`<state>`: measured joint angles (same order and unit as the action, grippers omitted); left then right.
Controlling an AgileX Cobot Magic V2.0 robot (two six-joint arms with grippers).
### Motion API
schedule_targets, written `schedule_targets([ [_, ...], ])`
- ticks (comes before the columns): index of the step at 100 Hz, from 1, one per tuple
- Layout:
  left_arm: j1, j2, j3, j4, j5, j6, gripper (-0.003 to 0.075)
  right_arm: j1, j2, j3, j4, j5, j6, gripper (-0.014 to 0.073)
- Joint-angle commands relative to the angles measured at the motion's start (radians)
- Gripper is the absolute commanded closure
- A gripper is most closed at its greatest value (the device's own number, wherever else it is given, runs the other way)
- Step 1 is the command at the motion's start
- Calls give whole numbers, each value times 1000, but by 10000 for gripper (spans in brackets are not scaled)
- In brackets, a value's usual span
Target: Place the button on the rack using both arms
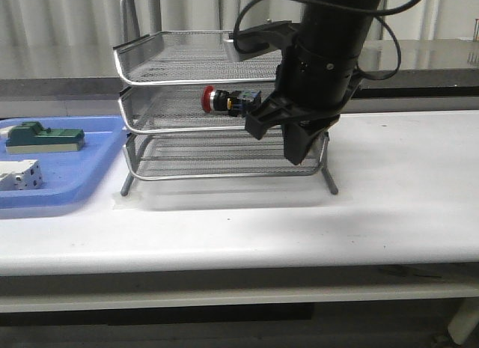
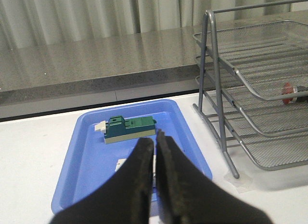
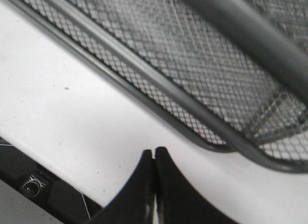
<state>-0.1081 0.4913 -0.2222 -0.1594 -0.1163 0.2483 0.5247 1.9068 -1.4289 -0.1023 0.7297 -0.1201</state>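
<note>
The button (image 1: 228, 99), red head to the left, lies on its side on the middle tier of the silver wire rack (image 1: 161, 129). The left wrist view shows its red head (image 2: 288, 89) at the frame's edge, inside the rack (image 2: 215, 70). My right gripper (image 1: 299, 155) hangs shut and empty in front of the rack's right end, just right of the button and apart from it. Its wrist view shows the shut tips (image 3: 154, 151) over white table beside the rack's mesh (image 3: 192, 65). My left gripper (image 2: 155, 137) is shut and empty held back from the blue tray, pointing level toward it.
A flat blue tray (image 1: 75, 185) lies left of the rack, holding a green block (image 1: 41, 136) and a white-grey block (image 1: 19, 174). In the left wrist view the tray (image 2: 86, 156) and green block (image 2: 130, 127) lie ahead, beyond the fingertips. A grey counter runs behind.
</note>
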Motion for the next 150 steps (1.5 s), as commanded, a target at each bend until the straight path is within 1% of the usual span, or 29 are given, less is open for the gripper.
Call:
schedule_targets([
  [1,3,3,-27,-8,-72,-10,716,-6,-101,-33,7,13,4,653],
  [21,3,3,-27,-8,-72,-10,716,-8,-224,-19,8,28,71,653],
  [37,3,3,-27,-8,-72,-10,716,-34,-337,38,6,28,78,653],
  [51,3,3,-27,-8,-72,-10,716,-101,-444,113,6,29,82,653],
  [70,3,3,-27,-8,-72,-10,716,-239,-613,252,4,23,97,653],
  [84,3,3,-27,-8,-72,-10,716,-332,-756,369,4,-27,107,653],
  [98,3,3,-27,-8,-72,-10,716,-398,-903,490,4,-70,120,653],
  [118,3,3,-27,-8,-72,-10,716,-438,-1091,643,4,-119,120,653],
  [150,3,3,-27,-8,-72,-10,716,-438,-1376,866,2,-204,120,653],
])
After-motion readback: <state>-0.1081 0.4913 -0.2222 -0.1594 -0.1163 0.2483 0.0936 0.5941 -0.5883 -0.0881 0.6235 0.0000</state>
